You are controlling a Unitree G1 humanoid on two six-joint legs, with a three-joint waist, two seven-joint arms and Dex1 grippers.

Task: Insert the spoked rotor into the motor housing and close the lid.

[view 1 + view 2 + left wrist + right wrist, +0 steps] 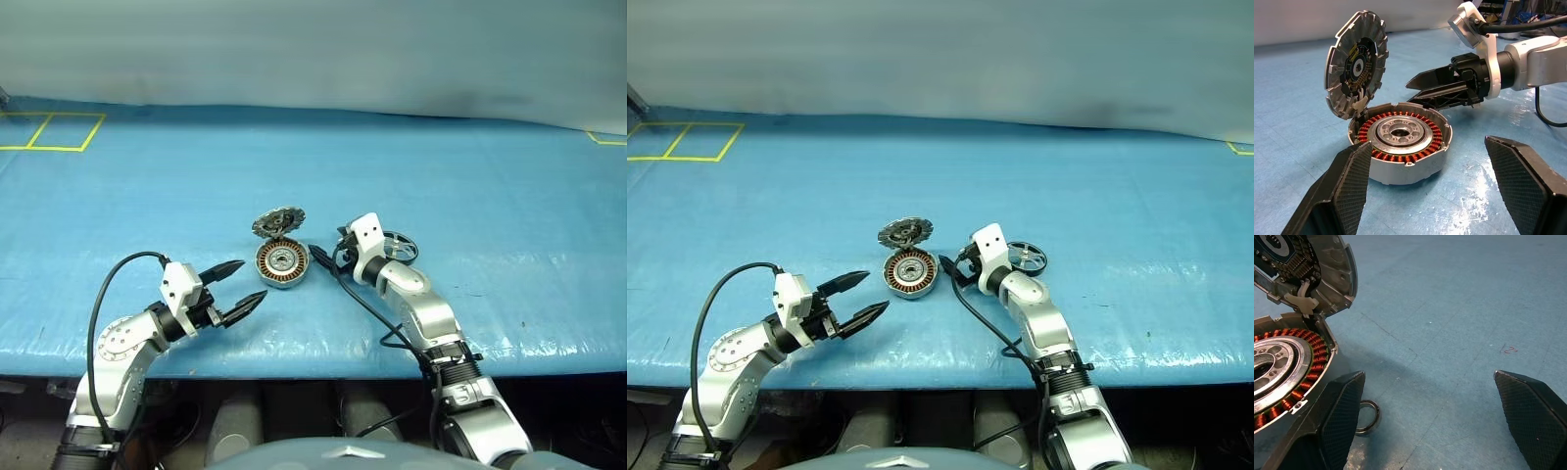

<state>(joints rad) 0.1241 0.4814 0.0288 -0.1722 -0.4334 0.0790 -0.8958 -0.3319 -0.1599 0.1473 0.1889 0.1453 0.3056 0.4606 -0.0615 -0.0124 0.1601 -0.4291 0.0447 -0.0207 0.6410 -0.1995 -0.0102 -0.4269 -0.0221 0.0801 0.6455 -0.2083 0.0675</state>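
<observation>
The motor housing sits on the blue mat, its copper windings and silvery centre showing. Its lid stands hinged open at the far edge, dark notched face toward me. The spoked rotor lies flat on the mat to the right, partly behind my right wrist. My left gripper is open, just left of and nearer than the housing, holding nothing. My right gripper is open and empty, its tips close to the housing's right side.
A tiny thin ring lies on the mat beside the housing, near one right fingertip. Yellow tape squares mark the far left of the mat. The table's front edge runs just behind both arms.
</observation>
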